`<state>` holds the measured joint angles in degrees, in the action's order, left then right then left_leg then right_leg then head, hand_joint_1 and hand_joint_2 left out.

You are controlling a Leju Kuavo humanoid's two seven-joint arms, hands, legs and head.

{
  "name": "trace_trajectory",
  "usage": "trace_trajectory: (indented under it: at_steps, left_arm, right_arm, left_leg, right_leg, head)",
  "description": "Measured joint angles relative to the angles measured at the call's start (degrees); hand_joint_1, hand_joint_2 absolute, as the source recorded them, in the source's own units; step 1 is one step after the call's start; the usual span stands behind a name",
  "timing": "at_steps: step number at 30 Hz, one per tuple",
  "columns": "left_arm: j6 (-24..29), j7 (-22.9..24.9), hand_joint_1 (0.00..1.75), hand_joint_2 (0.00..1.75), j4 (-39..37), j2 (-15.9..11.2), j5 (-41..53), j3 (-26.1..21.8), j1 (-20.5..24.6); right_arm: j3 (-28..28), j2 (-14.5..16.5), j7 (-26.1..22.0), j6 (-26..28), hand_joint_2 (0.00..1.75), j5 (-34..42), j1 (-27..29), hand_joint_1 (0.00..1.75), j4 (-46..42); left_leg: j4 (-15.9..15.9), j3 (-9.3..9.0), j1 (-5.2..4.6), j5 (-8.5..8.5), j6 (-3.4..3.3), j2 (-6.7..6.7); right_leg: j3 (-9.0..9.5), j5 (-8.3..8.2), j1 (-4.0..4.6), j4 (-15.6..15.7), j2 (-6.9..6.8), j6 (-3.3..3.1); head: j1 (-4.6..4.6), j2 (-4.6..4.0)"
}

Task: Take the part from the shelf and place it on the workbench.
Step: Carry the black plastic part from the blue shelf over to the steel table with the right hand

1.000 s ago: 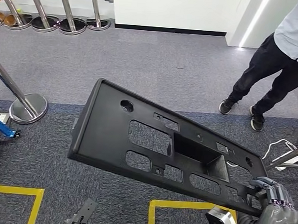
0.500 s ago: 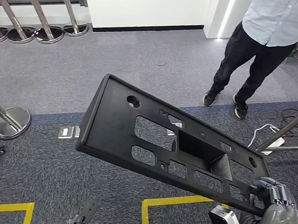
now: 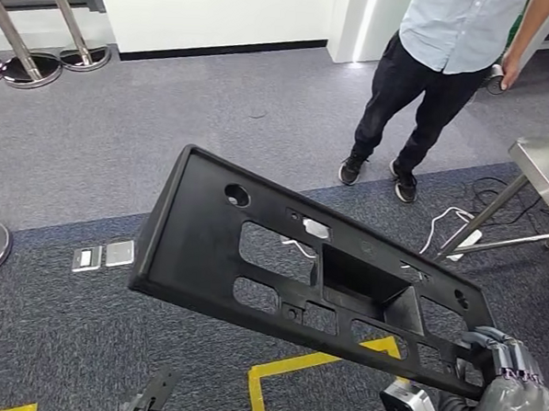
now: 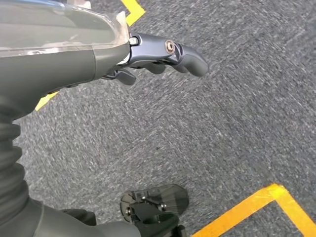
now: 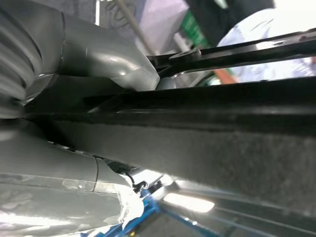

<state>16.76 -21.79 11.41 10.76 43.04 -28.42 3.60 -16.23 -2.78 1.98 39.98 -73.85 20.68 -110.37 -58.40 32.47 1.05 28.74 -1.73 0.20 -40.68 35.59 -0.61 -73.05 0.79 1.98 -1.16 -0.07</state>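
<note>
The part is a long black plastic panel (image 3: 208,234) with several cut-outs and a round hole. It hangs in the air over the carpet, tilted, its far end up and to the left. My right hand (image 3: 502,383) grips its near right corner at the bottom right of the head view. In the right wrist view the panel's dark edge (image 5: 223,113) runs across, clamped under the grey thumb (image 5: 111,61). My left hand (image 4: 149,54) hangs over the grey carpet with its fingers stretched out and nothing in them. A corner of a metal workbench (image 3: 548,169) shows at the right edge.
A person (image 3: 439,48) in a light shirt and dark trousers stands at the back right, near the bench. White cables (image 3: 451,229) lie under the bench legs. Yellow floor tape (image 3: 298,368) marks the carpet. Stanchion bases (image 3: 29,64) stand at the back left. Floor sockets (image 3: 102,254) sit left.
The whole picture has shifted left as the camera turned right: the person and stanchions slid left and the workbench corner came in at the right. The panel stays in my right hand.
</note>
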Motion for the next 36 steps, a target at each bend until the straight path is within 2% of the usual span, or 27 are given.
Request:
trace_trajectory:
  at_steps: [1, 2, 3, 5, 6, 7, 8, 10, 11, 13, 15, 16, 17, 18, 20, 22, 23, 25, 27, 28, 30, 31, 32, 33, 34, 35, 36]
  left_arm:
    - [0.0, 0.0, 0.0, 1.75, 0.0, 0.0, 0.0, 0.0, 0.0]
    - [-0.1, 0.0, 0.0, 1.75, 0.0, 0.0, 0.0, 0.0, 0.0]
    - [-0.1, 0.0, 0.0, 1.75, 0.0, 0.0, 0.0, 0.0, 0.0]
    - [-0.3, 0.0, 0.0, 1.75, 0.0, 0.0, 0.1, 0.0, 0.1]
    - [-0.3, 0.0, 0.0, 1.75, 0.0, 0.0, 0.2, 0.0, 0.1]
    - [-0.3, 0.0, 0.0, 1.75, 0.0, 0.0, 0.3, 0.0, 0.2]
    - [-0.3, 0.1, 0.0, 1.75, 0.0, 0.0, 0.4, 0.0, 0.2]
    - [-0.3, 0.3, 0.0, 1.75, 0.0, 0.0, 0.7, 0.0, 0.2]
    - [-0.4, 0.3, 0.0, 1.75, 0.0, 0.0, 0.7, 0.0, 0.3]
    - [-0.5, 0.4, 0.0, 1.75, 0.0, 0.0, 0.7, 0.0, 0.4]
    - [-0.7, 0.6, 0.0, 1.75, 0.0, 0.0, 0.7, 0.0, 0.3]
    - [-0.7, 0.7, 0.0, 1.75, 0.0, 0.0, 0.7, 0.0, 0.2]
    - [-0.8, 0.7, 0.0, 1.75, 0.0, 0.0, 0.7, 0.0, 0.1]
    - [-0.8, 0.7, 0.0, 1.75, 0.0, 0.0, 0.7, 0.0, 0.1]
    - [-0.8, 0.7, 0.0, 1.75, 0.0, 0.0, 0.7, 0.0, 0.2]
    - [-0.8, 0.7, 0.0, 1.75, 0.0, 0.0, 0.7, 0.0, 0.2]
    - [-0.9, 0.7, 0.0, 1.75, 0.0, 0.0, 0.7, 0.0, 0.3]
    - [-1.0, 0.7, 0.0, 1.75, 0.0, 0.0, 0.8, 0.0, 0.4]
    - [-1.0, 0.7, 0.0, 1.75, 0.0, 0.0, 0.9, 0.0, 0.5]
    - [-1.0, 0.7, 0.0, 1.75, 0.0, 0.0, 0.9, 0.0, 0.5]
    - [-1.0, 0.7, 0.0, 1.75, 0.0, 0.0, 1.0, 0.0, 0.4]
    - [-1.0, 0.7, 0.0, 1.75, 0.0, 0.0, 1.0, 0.0, 0.4]
    - [-1.0, 0.7, 0.0, 1.75, 0.0, 0.0, 1.0, 0.0, 0.3]
    - [-1.0, 0.7, 0.0, 1.75, 0.0, 0.0, 1.0, -0.1, 0.3]
    - [-1.0, 0.7, 0.0, 1.75, 0.0, 0.0, 1.0, -0.1, 0.3]
    - [-1.0, 0.7, 0.0, 1.75, 0.0, 0.0, 1.0, -0.1, 0.4]
    - [-1.0, 0.7, 0.0, 1.75, 0.0, 0.0, 1.0, -0.1, 0.4]
  right_arm:
    - [0.0, 0.0, 0.0, 0.0, 1.75, 0.0, 0.1, 1.75, 0.0]
    - [0.1, 0.0, 0.0, 0.0, 1.75, 0.0, 0.1, 1.75, 0.0]
    - [0.1, 0.0, 0.0, 0.0, 1.75, 0.0, 0.1, 1.75, 0.0]
    - [0.1, 0.0, 0.0, 0.0, 1.75, 0.0, 0.1, 1.75, 0.1]
    - [0.1, 0.0, 0.0, 0.0, 1.75, 0.0, 0.1, 1.75, 0.0]
    - [0.1, 0.0, 0.0, 0.0, 1.75, 0.0, 0.1, 1.75, 0.0]
    - [0.1, 0.0, 0.0, 0.0, 1.75, 0.0, 0.1, 1.75, 0.0]
    - [0.3, 0.1, 0.1, 0.0, 1.75, 0.1, 0.3, 1.75, 0.0]
    - [0.4, 0.1, 0.1, 0.0, 1.75, 0.1, 0.3, 1.75, -0.1]
    - [0.5, 0.2, 0.0, 0.0, 1.75, 0.2, 0.3, 1.75, -0.2]
    - [0.6, 0.3, 0.0, 0.0, 1.75, 0.3, 0.2, 1.75, -0.2]
    - [0.6, 0.3, 0.0, 0.0, 1.75, 0.3, 0.3, 1.75, -0.1]
    - [0.7, 0.3, 0.0, 0.0, 1.75, 0.4, 0.3, 1.75, -0.1]
    - [0.7, 0.3, -0.1, 0.0, 1.75, 0.4, 0.3, 1.75, -0.1]
    - [0.7, 0.3, -0.1, 0.0, 1.75, 0.4, 0.3, 1.75, -0.1]
    - [0.7, 0.4, -0.2, 0.0, 1.75, 0.5, 0.3, 1.75, 0.0]
    - [0.7, 0.4, -0.2, 0.0, 1.75, 0.5, 0.3, 1.75, 0.0]
    - [0.9, 0.4, -0.2, 0.0, 1.75, 0.6, 0.4, 1.75, 0.0]
    - [1.0, 0.4, -0.3, 0.0, 1.75, 0.6, 0.5, 1.75, 0.0]
    - [1.0, 0.4, -0.3, 0.0, 1.75, 0.7, 0.4, 1.75, 0.0]
    - [1.0, 0.4, -0.4, 0.0, 1.75, 0.7, 0.3, 1.75, 0.0]
    - [1.0, 0.4, -0.4, 0.0, 1.75, 0.8, 0.2, 1.75, 0.0]
    - [1.0, 0.4, -0.4, 0.0, 1.75, 0.8, 0.3, 1.75, 0.0]
    - [1.0, 0.4, -0.4, 0.0, 1.75, 0.8, 0.3, 1.75, 0.0]
    - [1.1, 0.4, -0.4, 0.0, 1.75, 0.9, 0.3, 1.75, 0.1]
    - [1.1, 0.4, -0.5, 0.0, 1.75, 0.9, 0.3, 1.75, 0.1]
    - [1.1, 0.4, -0.5, 0.0, 1.75, 0.9, 0.3, 1.75, 0.1]
  left_leg:
    - [0.0, -0.05, 0.0, 0.09, 0.03, 0.55]
    - [0.0, -0.15, 0.02, 0.2, 0.1, 1.05]
    - [0.0, -0.33, 0.06, 0.35, 0.22, 1.51]
    - [0.0, -0.87, 0.07, 0.74, 0.63, 2.26]
    - [0.0, -1.07, -0.04, 0.94, 0.89, 2.56]
    - [0.0, -1.22, -0.16, 1.1, 1.18, 2.84]
    - [0.0, -1.33, -0.25, 1.2, 1.47, 3.15]
    - [0.2, -1.64, -0.12, 1.48, 2.15, 3.72]
    - [-0.2, -1.61, 0.0, 1.99, 2.45, 3.44]
    - [-4.3, 0.1, 0.12, 4.64, 2.74, 1.98]
    - [-12.6, 4.11, 0.06, 8.29, 2.7, 0.77]
    - [-16.0, 5.98, 0.02, 9.29, 2.66, 0.58]
    - [-17.7, 7.07, -0.02, 9.21, 2.55, 0.48]
    - [-16.9, 7.06, -0.04, 7.96, 2.37, 0.4]
    - [-9.6, 4.25, -0.04, 3.24, 1.91, -0.35]
    - [-2.7, 1.3, 0.01, 0.3, 1.62, -1.98]
    - [-1.2, 0.64, -0.03, -0.04, 1.57, -2.6]
    - [-0.6, 0.37, -0.2, 0.11, 1.36, -2.49]
    - [-0.3, 0.19, -0.13, -0.06, 0.78, -1.77]
    - [-0.1, 0.09, -0.03, -0.13, 0.47, -1.31]
    - [0.0, -0.05, 0.01, -0.03, 0.07, -0.31]
    - [0.0, -0.1, 0.0, 0.05, 0.03, 0.24]
    - [0.0, -0.17, 0.0, 0.16, 0.04, 0.77]
    - [0.0, -0.29, 0.03, 0.29, 0.09, 1.25]
    - [0.0, -0.51, 0.06, 0.46, 0.2, 1.7]
    - [0.0, -0.79, 0.09, 0.68, 0.34, 2.1]
    - [0.0, -1.06, 0.04, 0.89, 0.56, 2.46]
  right_leg:
    - [-1.09, 0.34, -0.11, -2.1, -0.11, 0.19]
    - [-1.09, -0.41, -0.19, -1.9, -0.22, 0.33]
    - [0.07, -2.08, -0.24, 0.5, -0.45, 0.4]
    - [4.34, -5.94, -0.09, 8.9, -2.11, 0.34]
    - [5.96, -7.05, 0.11, 12.2, -2.92, 0.04]
    - [6.86, -7.47, 0.32, 14.1, -3.52, -0.28]
    - [7.0, -7.24, 0.57, 14.5, -3.61, -0.68]
    - [6.96, -7.37, 0.61, 14.7, -2.65, -1.52]
    - [7.05, -7.43, 0.55, 14.9, -2.2, -1.95]
    - [7.27, -7.56, 0.33, 15.2, -1.38, -2.79]
    - [7.3, -7.5, 0.46, 15.2, -0.39, -3.24]
    - [7.35, -7.47, 0.54, 15.1, 0.21, -3.31]
    - [7.42, -7.44, 0.6, 15.1, 0.85, -3.34]
    - [7.54, -7.4, 0.63, 15.1, 1.5, -3.33]
    - [7.87, -7.24, 0.63, 15.1, 2.77, -3.2]
    - [7.93, -7.04, 0.7, 14.9, 3.86, -2.81]
    - [7.82, -7.0, 0.67, 14.9, 4.26, -2.54]
    - [7.61, -7.05, 0.48, 14.9, 4.99, -1.93]
    - [7.27, -6.23, 0.42, 14.1, 3.88, -1.27]
    - [6.52, -5.06, 0.44, 12.4, 2.72, -0.94]
    - [3.29, -1.52, 0.35, 5.6, 0.48, -0.34]
    - [1.37, -0.1, 0.21, 1.7, 0.11, -0.1]
    - [0.0, 0.42, 0.06, -0.8, -0.06, 0.12]
    - [-0.31, -0.2, -0.06, -1.2, -0.21, 0.28]
    - [0.58, -1.9, -0.14, 0.8, -0.5, 0.36]
    - [2.45, -4.18, -0.17, 4.7, -1.12, 0.36]
    - [4.48, -5.9, -0.02, 8.8, -2.4, 0.25]
  head:
    - [0.0, 0.0]
    - [-0.01, 0.0]
    - [-0.01, 0.0]
    - [-0.01, 0.0]
    - [-0.02, 0.0]
    - [-0.04, 0.0]
    - [-0.06, 0.0]
    - [-0.08, 0.0]
    - [-0.08, 0.0]
    - [-0.15, 0.0]
    - [-0.21, 0.0]
    - [-0.21, 0.0]
    - [-0.2, 0.0]
    - [-0.2, 0.0]
    - [-0.2, 0.0]
    - [-0.18, 0.0]
    - [-0.16, 0.0]
    - [-0.14, 0.0]
    - [-0.09, 0.0]
    - [-0.01, 0.0]
    - [0.12, 0.0]
    - [0.11, 0.0]
    - [0.11, 0.0]
    - [0.11, 0.0]
    - [0.11, 0.0]
    - [0.11, 0.0]
    - [0.1, 0.0]
